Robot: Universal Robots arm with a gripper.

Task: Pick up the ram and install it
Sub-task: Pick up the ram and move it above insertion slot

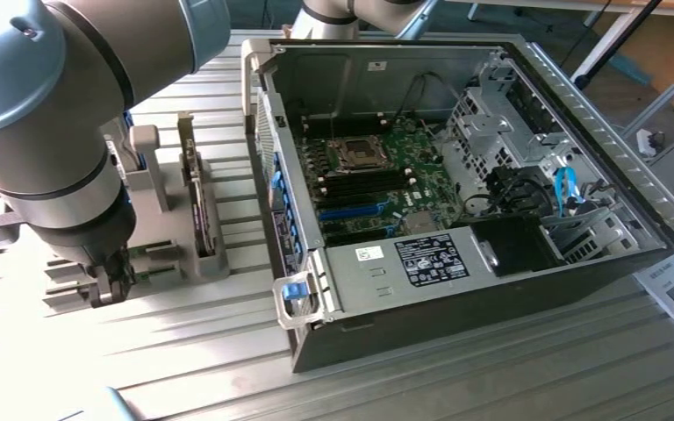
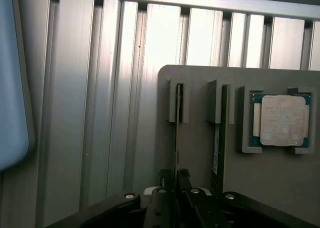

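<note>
Jaws closed on both faces of the ram (image 2: pixel 177 128), which stands on edge in one slot of a grey holder (image 2: pixel 197 148), beside a second slotted card (image 2: pixel 218 138) and a square processor (image 2: pixel 280 120), on the ribbed metal worktop (image 2: pixel 100 113).

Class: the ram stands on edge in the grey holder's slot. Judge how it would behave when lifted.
The ram looks thin and narrow, so probably light and fairly stiff, though likely fragile if bent sideways. Standing on edge in the grey holder, it would probably tip over once clear of its slot unless gripped.
</note>
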